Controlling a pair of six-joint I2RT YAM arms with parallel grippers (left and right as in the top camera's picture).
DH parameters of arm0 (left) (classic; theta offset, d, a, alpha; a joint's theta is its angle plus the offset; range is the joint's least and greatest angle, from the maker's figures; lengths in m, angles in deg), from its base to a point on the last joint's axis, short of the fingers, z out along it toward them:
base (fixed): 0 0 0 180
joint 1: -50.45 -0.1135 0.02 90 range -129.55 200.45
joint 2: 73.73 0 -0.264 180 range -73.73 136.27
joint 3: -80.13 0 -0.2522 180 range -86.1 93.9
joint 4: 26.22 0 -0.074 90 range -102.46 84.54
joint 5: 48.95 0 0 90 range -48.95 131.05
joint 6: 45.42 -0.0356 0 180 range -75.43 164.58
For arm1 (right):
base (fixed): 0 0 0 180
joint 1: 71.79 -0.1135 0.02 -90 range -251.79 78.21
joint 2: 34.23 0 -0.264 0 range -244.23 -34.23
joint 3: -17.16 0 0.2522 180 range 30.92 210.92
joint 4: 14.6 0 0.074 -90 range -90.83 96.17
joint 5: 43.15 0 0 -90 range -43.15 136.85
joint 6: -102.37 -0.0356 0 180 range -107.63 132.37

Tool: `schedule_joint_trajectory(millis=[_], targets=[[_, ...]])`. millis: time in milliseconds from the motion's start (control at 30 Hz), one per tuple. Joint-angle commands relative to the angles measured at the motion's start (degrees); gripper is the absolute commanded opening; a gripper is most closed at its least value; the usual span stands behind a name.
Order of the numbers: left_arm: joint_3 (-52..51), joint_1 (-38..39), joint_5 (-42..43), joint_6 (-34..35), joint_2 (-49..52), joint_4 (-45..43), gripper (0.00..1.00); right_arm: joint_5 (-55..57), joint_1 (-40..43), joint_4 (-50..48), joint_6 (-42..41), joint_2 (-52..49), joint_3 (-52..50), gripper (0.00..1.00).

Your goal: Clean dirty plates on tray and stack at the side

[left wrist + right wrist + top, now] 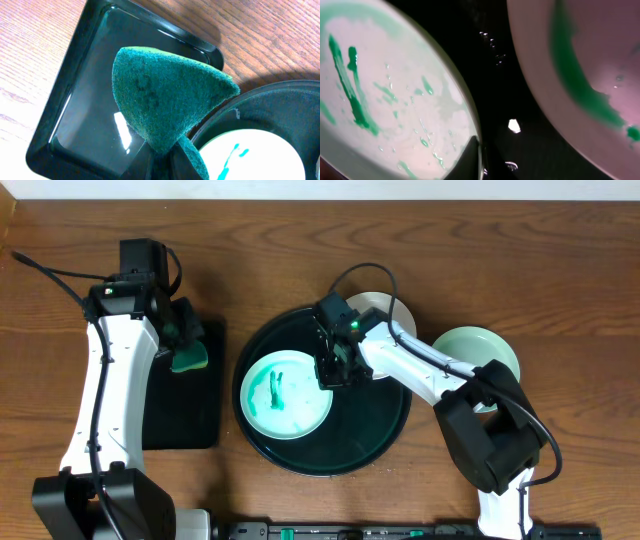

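Observation:
A dirty white plate (285, 395) with green smears lies in the left half of the round dark tray (370, 440). My right gripper (330, 372) is shut on its right rim, which the right wrist view shows with a finger on the plate's (385, 100) edge at the gripper (481, 160). A second smeared plate (385, 308) sits at the tray's back right, partly under the arm; it also shows in the right wrist view (580, 65). My left gripper (187, 345) is shut on a green sponge (165, 95), held folded over the black rectangular tray (75, 100).
A pale green plate (480, 360) sits on the table right of the round tray, partly under my right arm. The rectangular tray (185, 410) lies left of the round tray, nearly touching it. Cables run near the back left.

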Motion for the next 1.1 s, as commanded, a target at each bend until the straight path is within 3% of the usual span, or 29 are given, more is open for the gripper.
schedule_joint_trajectory(millis=[0, 100, 367, 467, 667, 867, 1067], targets=[[0.83, 0.02, 0.44, 0.07, -0.22, -0.02, 0.07, 0.90, -0.96, 0.42, 0.72, 0.22, 1.40, 0.22], [0.83, 0.02, 2.99, -0.61, -0.22, -0.02, 0.07, 0.85, -0.98, 1.20, -0.68, 0.20, 1.38, 0.32], [-0.96, 2.58, 4.00, -1.90, -0.22, -0.28, 0.07, 1.84, -2.93, 2.36, -2.93, -1.20, 0.61, 0.31], [-1.86, 3.80, 4.00, -1.92, -0.17, -0.57, 0.07, 1.73, -2.97, 1.38, -2.95, -2.58, 0.61, 0.27], [-2.97, 6.19, 4.02, -2.95, 0.00, -0.55, 0.07, 0.72, -1.16, 0.72, -3.34, -2.86, 0.63, 0.01], [-5.53, 10.10, 7.48, -6.10, 0.02, -1.88, 0.07, -0.72, 0.17, 0.35, -3.30, -2.86, 0.68, 0.01], [-14.38, 14.86, 10.40, -6.14, 0.79, -10.10, 0.07, -0.70, 0.15, 0.61, -2.80, -2.86, 0.68, 0.01]])
